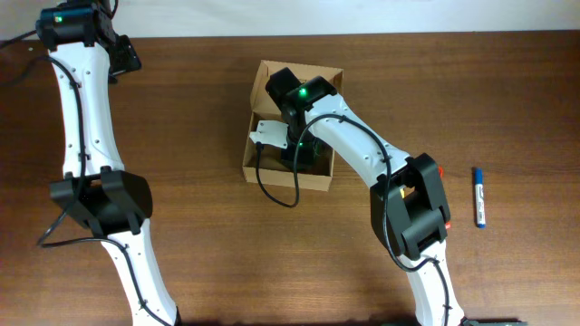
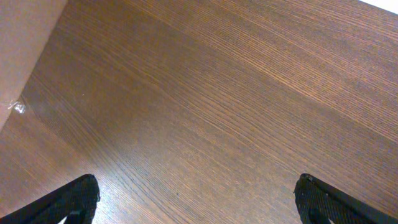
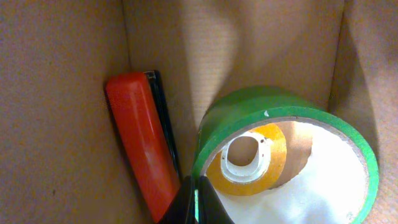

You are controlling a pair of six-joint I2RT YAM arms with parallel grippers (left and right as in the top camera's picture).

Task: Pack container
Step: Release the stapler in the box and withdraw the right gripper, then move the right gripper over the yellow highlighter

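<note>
Tan container [image 1: 313, 182] standing open mid-table, with the right gripper [image 3: 196, 205] sunk into it. Inside, against its walls: green tape roll [image 3: 249, 109] lying flat, yellow roll [image 3: 278, 140] nested within, red-and-black tool [image 3: 140, 149] leaning just beside. Gripper tips close together at the green roll's rim; cannot tell whether pinching it. Well right of the container, a blue marker [image 1: 478, 196]. Far left of it, left gripper [image 2: 199, 199] spread wide, holding nothing, above bare dark-brown wooden table [image 1: 199, 235].
</note>
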